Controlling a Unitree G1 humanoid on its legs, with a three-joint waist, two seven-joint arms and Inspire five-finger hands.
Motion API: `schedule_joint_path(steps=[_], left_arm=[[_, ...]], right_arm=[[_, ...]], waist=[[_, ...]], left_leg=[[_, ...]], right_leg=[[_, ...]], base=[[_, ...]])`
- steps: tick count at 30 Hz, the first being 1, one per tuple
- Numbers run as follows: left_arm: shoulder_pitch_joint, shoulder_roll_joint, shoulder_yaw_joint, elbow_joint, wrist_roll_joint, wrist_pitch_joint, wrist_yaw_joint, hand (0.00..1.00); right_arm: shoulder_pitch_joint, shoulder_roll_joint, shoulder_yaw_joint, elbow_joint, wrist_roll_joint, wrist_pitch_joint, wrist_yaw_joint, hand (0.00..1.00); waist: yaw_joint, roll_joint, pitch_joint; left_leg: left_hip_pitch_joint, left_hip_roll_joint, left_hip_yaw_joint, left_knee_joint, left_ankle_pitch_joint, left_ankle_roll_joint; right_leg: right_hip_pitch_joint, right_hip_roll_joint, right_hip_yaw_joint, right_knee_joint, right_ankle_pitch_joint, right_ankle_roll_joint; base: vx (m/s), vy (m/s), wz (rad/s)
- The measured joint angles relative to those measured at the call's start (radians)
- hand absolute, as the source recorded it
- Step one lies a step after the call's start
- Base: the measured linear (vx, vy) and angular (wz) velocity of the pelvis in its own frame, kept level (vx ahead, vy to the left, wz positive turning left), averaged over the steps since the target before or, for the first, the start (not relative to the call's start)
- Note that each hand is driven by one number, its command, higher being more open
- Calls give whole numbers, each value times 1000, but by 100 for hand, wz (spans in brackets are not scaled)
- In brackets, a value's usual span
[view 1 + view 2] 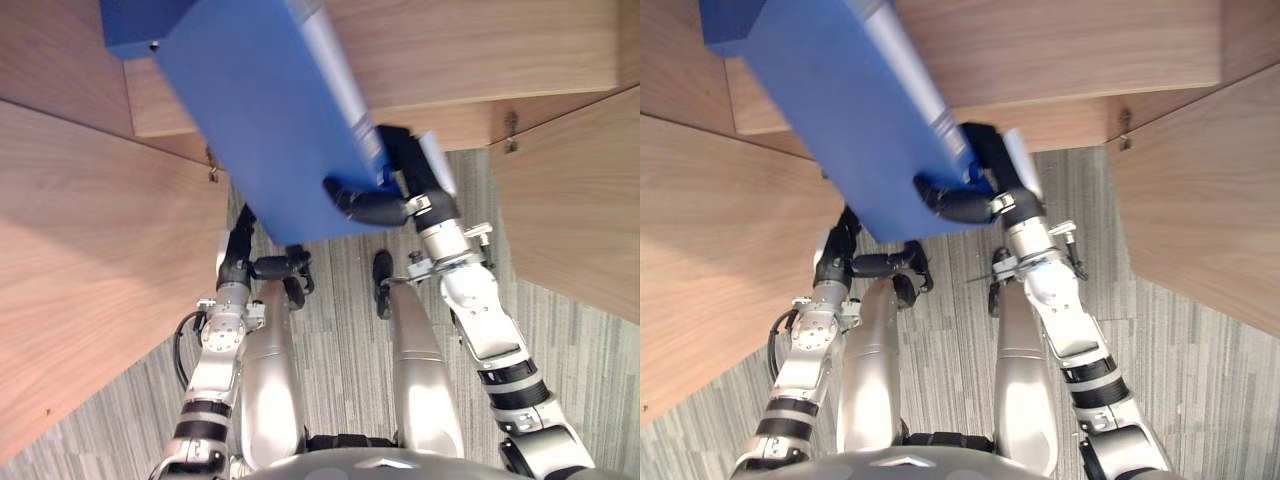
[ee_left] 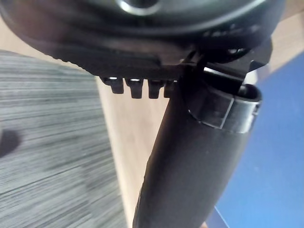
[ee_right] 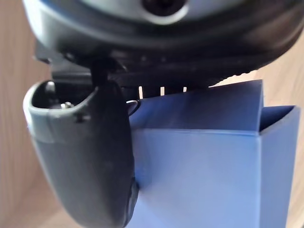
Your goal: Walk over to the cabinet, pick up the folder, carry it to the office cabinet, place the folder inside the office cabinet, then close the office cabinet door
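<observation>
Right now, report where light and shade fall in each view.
Left eye view: a brighter patch on the wooden door at the left; the folder in the right hand shows a pale band along its edge, glare or label unclear. Right wrist view: the folder darkens close under the hand. Left wrist view: the left hand reads dark against the pale wooden panel.

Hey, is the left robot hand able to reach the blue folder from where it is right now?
Probably yes. The left robot hand hangs just below the blue folder, which the right robot hand grips by its lower corner. Nothing lies between them, though the wooden panel crowds that arm.
</observation>
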Motion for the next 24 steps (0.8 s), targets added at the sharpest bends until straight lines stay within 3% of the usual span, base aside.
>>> schedule_joint_path(steps=[3, 10, 17, 24], left_arm=[[7, -1, 50, -64, -25, -1, 0, 100], [43, -11, 87, -149, -59, 2, -7, 100], [59, -36, 87, -256, -75, 1, -14, 100], [117, -37, 76, -307, -116, 1, -15, 100]], right_arm=[[-16, 62, -117, 0, 134, -1, -63, 0], [-49, 96, -274, 2, 441, -41, -134, 0], [-194, 90, -326, 14, 646, -115, -150, 0], [-370, 42, -355, 92, 806, -145, -179, 0]], waist=[[12, 2, 5], [14, 4, 14], [19, 4, 15], [37, 4, 15]], left_leg=[[-57, -10, -12, 31, -5, -4], [-136, -7, -28, 90, -22, -7], [-187, 6, -39, 128, -27, -12], [-216, 6, -49, 133, -18, -8]], right_leg=[[-58, -12, -6, 51, -24, -2], [-131, -15, -13, 117, -50, -4], [-182, -8, -17, 155, -52, -6], [-205, -9, -27, 161, -52, -6]], base=[[-16, -12, 21], [-5, 13, 4], [-44, 41, -2], [-36, 50, 2]])
